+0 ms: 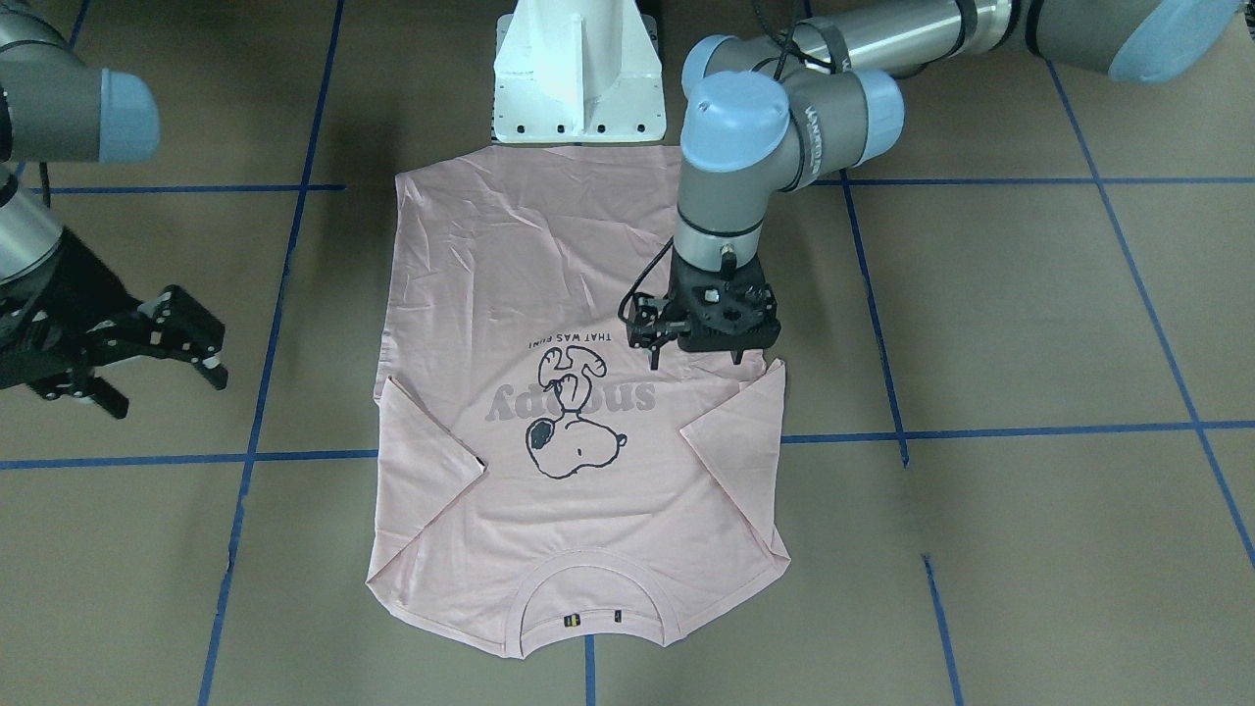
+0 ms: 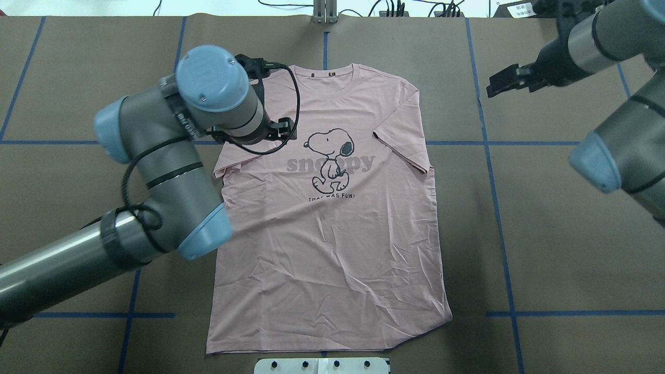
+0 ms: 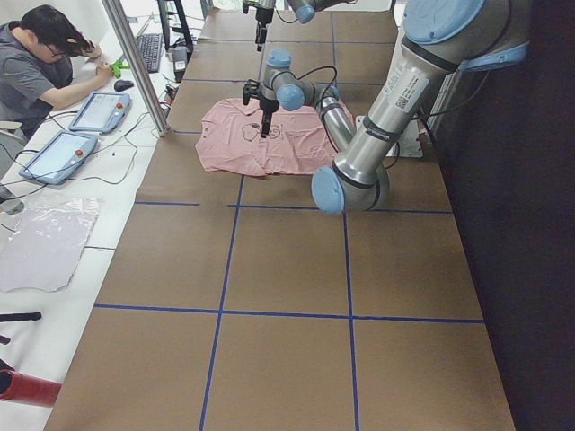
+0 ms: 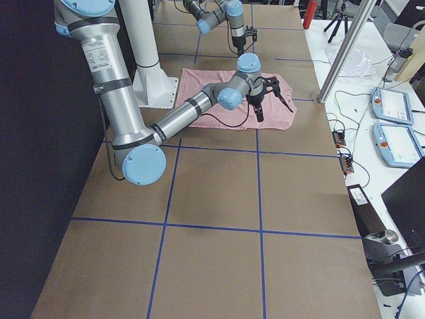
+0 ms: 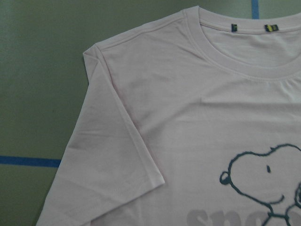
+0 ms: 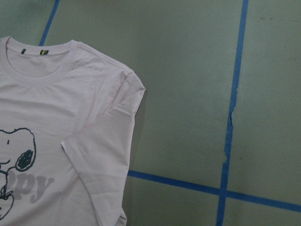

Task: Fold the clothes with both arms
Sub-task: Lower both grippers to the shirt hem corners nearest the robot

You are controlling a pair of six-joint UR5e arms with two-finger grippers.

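- On the brown table (image 1: 1029, 324) the T-shirt (image 1: 588, 265) lies flat, print up; its collar (image 1: 593, 579) points away from the robot and its hem (image 1: 539, 157) sits just by the base.
- It looks light, thin and floppy, with faint creases; it should slide and bunch easily, so I would pinch it at seams or edges, at the shoulders beside the collar or the sleeve ends, one per arm.
- The left gripper (image 1: 696, 355) hangs over the shirt, pointing down beside the left sleeve (image 1: 735, 431); its jaws look spread and hold nothing.
- The right gripper (image 1: 165, 387) is well clear of the cloth, over bare table beyond the right sleeve (image 1: 426, 461); its jaws are wide apart and empty.
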